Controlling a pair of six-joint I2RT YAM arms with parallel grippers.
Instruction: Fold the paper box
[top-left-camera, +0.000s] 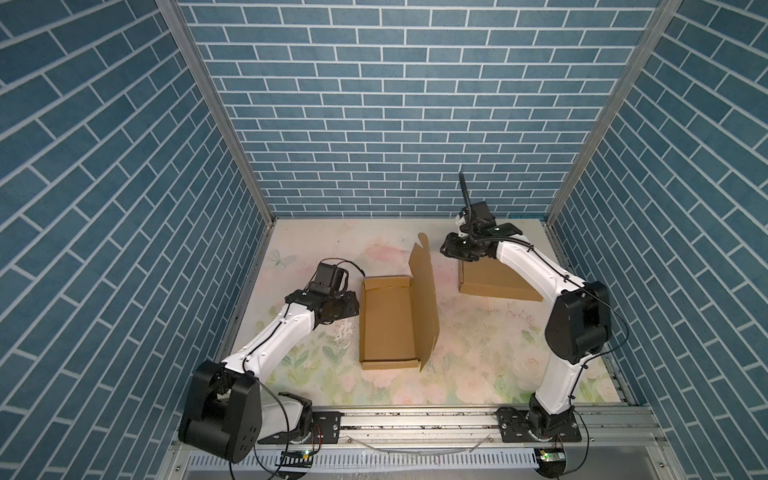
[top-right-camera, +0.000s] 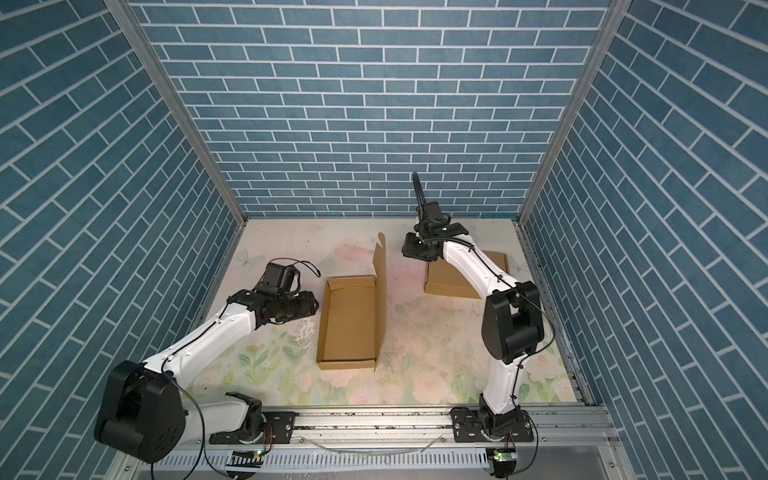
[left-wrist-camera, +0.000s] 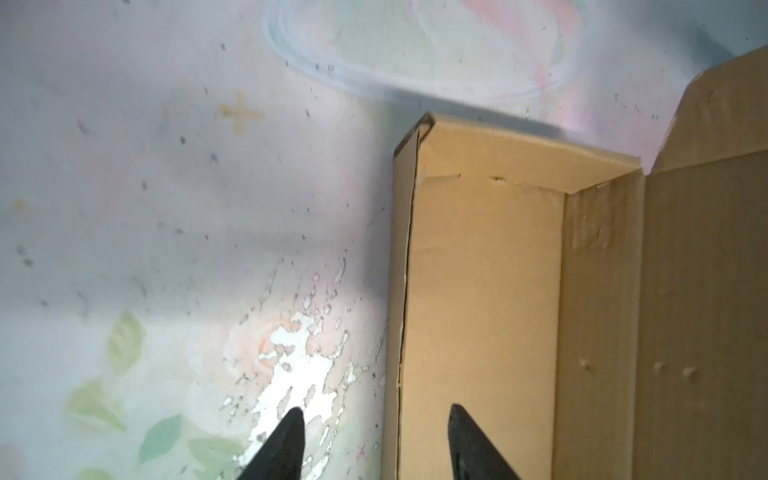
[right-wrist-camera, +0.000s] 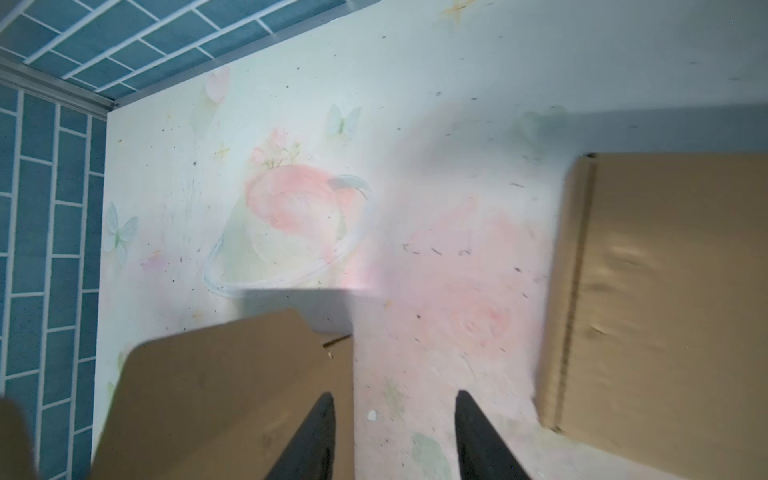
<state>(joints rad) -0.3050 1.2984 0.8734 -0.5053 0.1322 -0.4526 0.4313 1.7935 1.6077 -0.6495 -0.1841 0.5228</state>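
So the paper box (top-left-camera: 386, 324) is sitting open around the middle of the table (top-left-camera: 478, 357), with its lid flap (top-left-camera: 424, 299) standing up along the right side. The left gripper (left-wrist-camera: 375, 415) is hovering with jaws spread across the box's left wall, pinching nothing. The right gripper (right-wrist-camera: 395, 399) is hanging spread and empty near the back right corner, beside another cardboard box (top-left-camera: 494, 282).

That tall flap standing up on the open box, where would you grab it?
Probably the lid flap near its free top edge, from above, pinching both faces: it stands nearly upright, thin, hinged to the right wall of the open box.
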